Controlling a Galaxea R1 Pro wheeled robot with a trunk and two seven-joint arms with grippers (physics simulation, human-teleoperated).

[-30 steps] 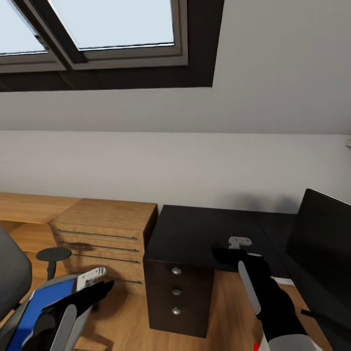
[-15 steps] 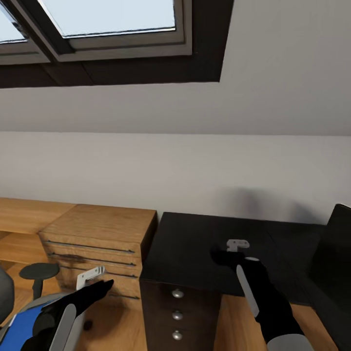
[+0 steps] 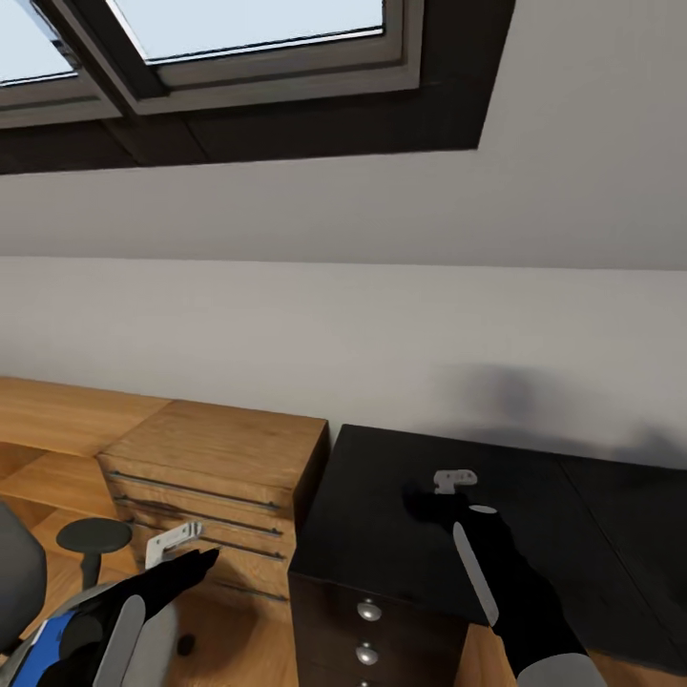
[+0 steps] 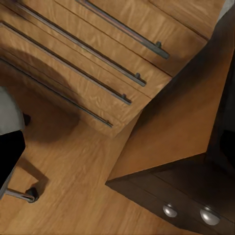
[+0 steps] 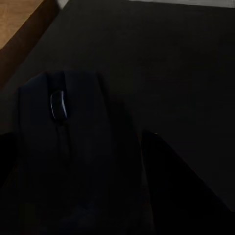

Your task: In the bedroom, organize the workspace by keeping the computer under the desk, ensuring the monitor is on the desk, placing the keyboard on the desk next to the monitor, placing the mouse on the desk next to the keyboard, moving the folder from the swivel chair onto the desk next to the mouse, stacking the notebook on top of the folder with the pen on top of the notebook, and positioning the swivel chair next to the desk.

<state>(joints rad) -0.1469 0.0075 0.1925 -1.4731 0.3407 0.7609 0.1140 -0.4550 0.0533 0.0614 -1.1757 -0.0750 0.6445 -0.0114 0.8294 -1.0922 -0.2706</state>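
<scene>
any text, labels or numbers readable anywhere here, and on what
None: no readable text in these views.
The mouse between the right gripper's fingers shows no logo; it is dark.
The desk, its drawers and the wooden chest are plain.

We're up in an attic room of a home, set up as a study corner. A skylight (image 3: 239,38) sits in the sloping ceiling overhead, dark frame against pale plaster. Below it, a glossy black desk (image 3: 382,496) with a drawer unit and round silver knobs stands beside a light wooden drawer chest (image 3: 215,468) with long bar handles. Warm wood flooring (image 4: 63,161) runs underneath, and a grey office chair (image 3: 19,572) edges in at the side.
</scene>
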